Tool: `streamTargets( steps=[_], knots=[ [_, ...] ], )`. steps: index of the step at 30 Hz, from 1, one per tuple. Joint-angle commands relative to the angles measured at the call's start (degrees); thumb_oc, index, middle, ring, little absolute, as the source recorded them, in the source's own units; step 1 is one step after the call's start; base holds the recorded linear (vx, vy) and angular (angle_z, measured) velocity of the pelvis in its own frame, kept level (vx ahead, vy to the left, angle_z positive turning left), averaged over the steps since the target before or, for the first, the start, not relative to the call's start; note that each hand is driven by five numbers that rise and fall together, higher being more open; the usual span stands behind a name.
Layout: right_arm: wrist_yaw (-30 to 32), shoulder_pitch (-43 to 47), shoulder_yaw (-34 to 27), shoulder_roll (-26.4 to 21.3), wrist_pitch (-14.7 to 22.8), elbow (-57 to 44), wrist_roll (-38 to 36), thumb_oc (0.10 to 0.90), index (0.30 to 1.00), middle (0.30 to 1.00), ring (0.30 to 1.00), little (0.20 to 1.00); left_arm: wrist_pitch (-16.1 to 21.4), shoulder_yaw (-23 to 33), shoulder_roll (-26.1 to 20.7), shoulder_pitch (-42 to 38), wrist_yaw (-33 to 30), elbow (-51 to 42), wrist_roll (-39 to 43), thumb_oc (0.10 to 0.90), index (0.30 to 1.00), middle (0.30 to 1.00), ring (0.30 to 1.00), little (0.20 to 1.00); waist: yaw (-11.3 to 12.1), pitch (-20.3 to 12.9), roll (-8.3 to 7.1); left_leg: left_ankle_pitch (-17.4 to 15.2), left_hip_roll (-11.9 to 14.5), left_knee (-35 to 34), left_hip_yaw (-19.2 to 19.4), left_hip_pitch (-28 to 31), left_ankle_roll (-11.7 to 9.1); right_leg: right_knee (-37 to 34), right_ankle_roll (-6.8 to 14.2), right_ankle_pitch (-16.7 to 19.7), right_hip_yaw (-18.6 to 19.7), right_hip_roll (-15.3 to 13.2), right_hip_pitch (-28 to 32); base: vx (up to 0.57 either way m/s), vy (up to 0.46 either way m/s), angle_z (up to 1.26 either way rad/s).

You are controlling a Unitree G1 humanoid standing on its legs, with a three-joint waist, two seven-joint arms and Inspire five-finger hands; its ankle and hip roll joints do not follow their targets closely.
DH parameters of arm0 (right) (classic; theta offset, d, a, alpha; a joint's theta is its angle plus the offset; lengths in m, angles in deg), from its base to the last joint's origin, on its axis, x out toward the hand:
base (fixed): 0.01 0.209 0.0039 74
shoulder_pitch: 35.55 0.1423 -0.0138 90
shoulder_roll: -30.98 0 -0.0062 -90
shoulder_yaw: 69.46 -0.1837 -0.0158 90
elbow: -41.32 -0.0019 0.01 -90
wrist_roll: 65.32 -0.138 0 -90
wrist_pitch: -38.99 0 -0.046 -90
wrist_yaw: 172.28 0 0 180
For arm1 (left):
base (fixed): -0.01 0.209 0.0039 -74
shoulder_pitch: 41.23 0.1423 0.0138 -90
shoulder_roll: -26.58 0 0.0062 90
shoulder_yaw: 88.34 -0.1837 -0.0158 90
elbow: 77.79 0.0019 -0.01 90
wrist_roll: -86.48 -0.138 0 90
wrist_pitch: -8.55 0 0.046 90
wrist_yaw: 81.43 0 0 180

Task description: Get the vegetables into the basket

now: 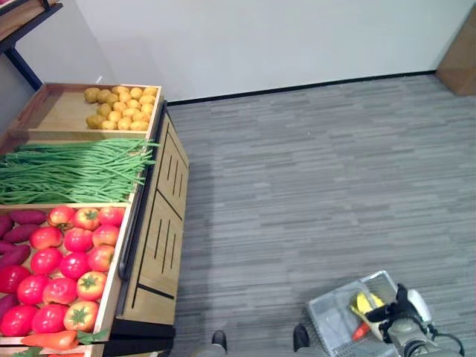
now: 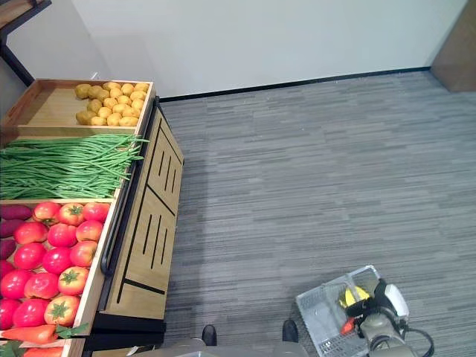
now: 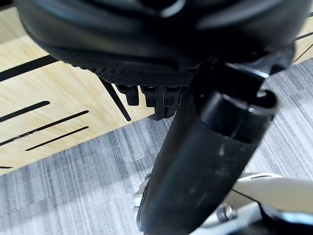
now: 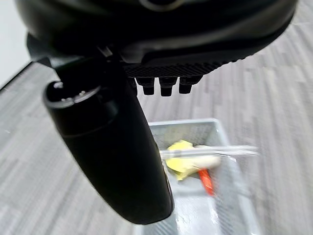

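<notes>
Where mesh-walled, basket [image 1: 333, 311] silver-grey

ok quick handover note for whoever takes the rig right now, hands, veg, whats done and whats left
Right hand: hangs over the grey wire basket on the carpet; open and empty.
Left hand: fingers spread, empty, beside the wooden produce stand.
Done: a yellow vegetable and a red-orange one lie in the basket.
Left: red tomatoes, green beans, yellow potatoes, purple sweet potatoes and orange carrots sit on the stand.

One basket [image 1: 335, 312], at least two carrots, about sixteen tomatoes [image 1: 74, 264]
</notes>
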Motion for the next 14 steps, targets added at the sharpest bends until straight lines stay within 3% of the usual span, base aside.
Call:
streamTargets(
  steps=[1,6,14],
  knots=[
    [-3.0,1.2,2.2,0.2,1.0,1.5,0.7,0.9,1.0,1.0,1.0,1.0,1.2,0.9,-0.6,-3.7,0.6,3.3,2.1,0.9,1.0,1.0,1.0,1.0,-0.7,-1.5,-2.18,0.0,-0.7,0.1,-2.2,-1.6,0.3,0.2,1.8,-1.5,-3.5,-0.8,2.0,-0.03,0.015,0.02],
    [-9.4,-5.6,3.5,4.7,1.6,2.1,-1.0,0.9,1.0,1.0,1.0,1.0,1.3,3.0,-1.0,-3.1,3.7,4.7,3.3,0.9,1.0,1.0,1.0,1.0,-1.5,-2.6,-3.02,-0.3,-1.0,0.1,-2.1,-1.2,0.4,0.2,1.9,-1.3,-3.2,-1.0,2.2,-0.01,0.01,-0.02],
    [-13.1,-9.5,2.6,7.2,1.8,3.6,-2.7,0.9,1.0,1.0,1.0,1.0,2.0,4.0,-0.8,-2.1,5.4,3.9,5.5,0.9,1.0,1.0,1.0,1.0,-2.2,-3.4,-2.99,-0.5,-1.4,0.1,-1.7,-0.6,0.7,0.2,2.2,-0.8,-2.7,-1.4,2.2,-0.01,0.009,-0.02]
  ],
)
